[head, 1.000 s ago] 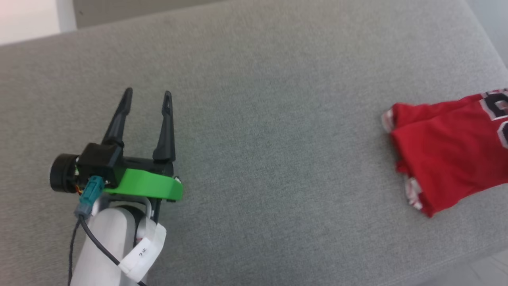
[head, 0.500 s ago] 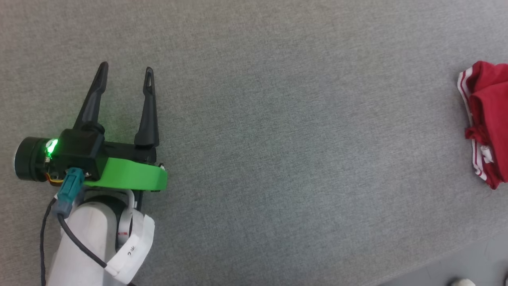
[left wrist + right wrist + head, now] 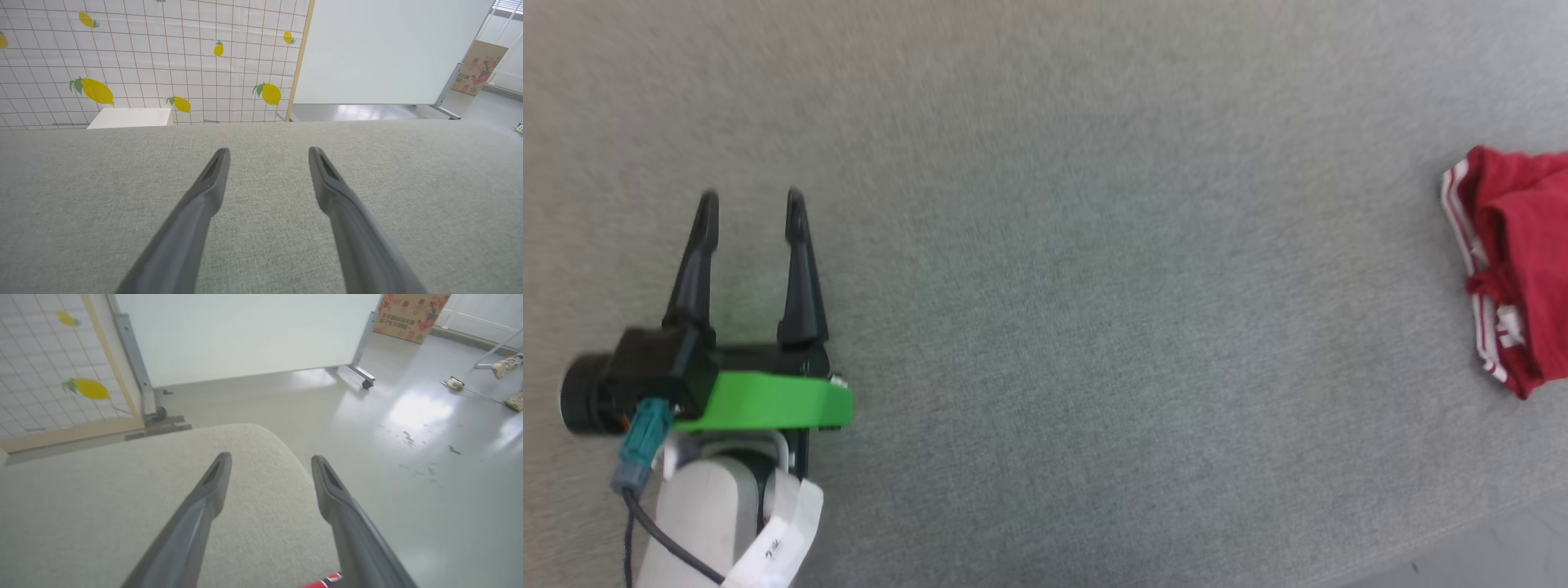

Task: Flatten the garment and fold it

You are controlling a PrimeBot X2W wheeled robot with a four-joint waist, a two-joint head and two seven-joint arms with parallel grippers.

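Note:
The red garment (image 3: pixel 1519 269) lies bunched at the right edge of the head view on the grey cushion (image 3: pixel 1094 327); its red-and-white striped trim faces left. A sliver of it (image 3: pixel 325 583) peeks in at the bottom of the right wrist view. My left gripper (image 3: pixel 752 204) hovers at the lower left of the head view, far from the garment, open and empty. The left wrist view has that gripper (image 3: pixel 267 153) above bare grey fabric. My right gripper (image 3: pixel 269 459) is open and empty over the cushion's rounded far corner, with the garment just beneath its base.
The cushion's front edge and grey floor (image 3: pixel 1486 563) cut across the lower right of the head view. Beyond the cushion stand a lemon-print tiled wall (image 3: pixel 143 61), a white board on wheels (image 3: pixel 245 335), a cardboard box (image 3: pixel 412 310) and glossy floor (image 3: pixel 408 437).
The head camera has swung left, then tipped, so the garment slid to the right edge. The left gripper sits lower in the view and stays open.

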